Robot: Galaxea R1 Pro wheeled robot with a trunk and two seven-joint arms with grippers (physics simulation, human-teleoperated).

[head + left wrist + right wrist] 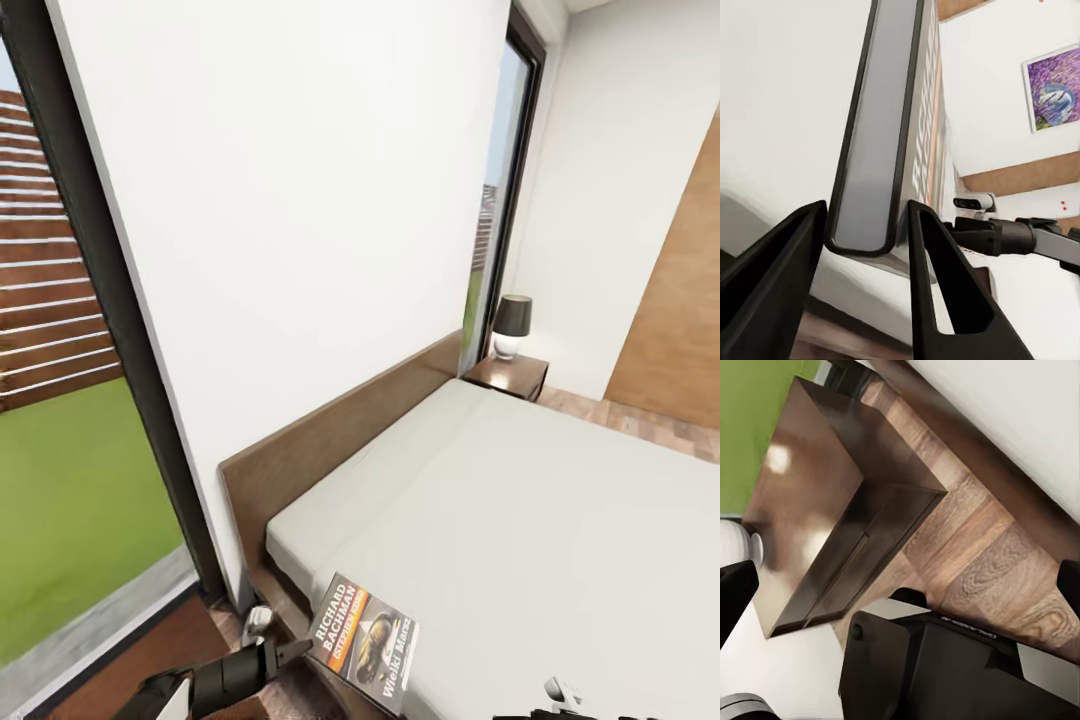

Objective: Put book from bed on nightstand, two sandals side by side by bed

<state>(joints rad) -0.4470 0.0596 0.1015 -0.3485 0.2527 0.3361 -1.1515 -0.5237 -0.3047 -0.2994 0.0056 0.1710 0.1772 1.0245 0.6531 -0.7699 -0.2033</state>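
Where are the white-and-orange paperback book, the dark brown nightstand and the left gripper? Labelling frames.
white-and-orange paperback book [366, 640]: head view, cover centre.
dark brown nightstand [507, 375]: head view, glossy top.
left gripper [865, 247]: left wrist view, between fingertips.

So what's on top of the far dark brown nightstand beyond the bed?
On the small dark brown wooden nightstand stands a table lamp with a black shade and pale rounded base. Nothing else shows on its glossy top, though the pale grey-white mattress hides its near edge.
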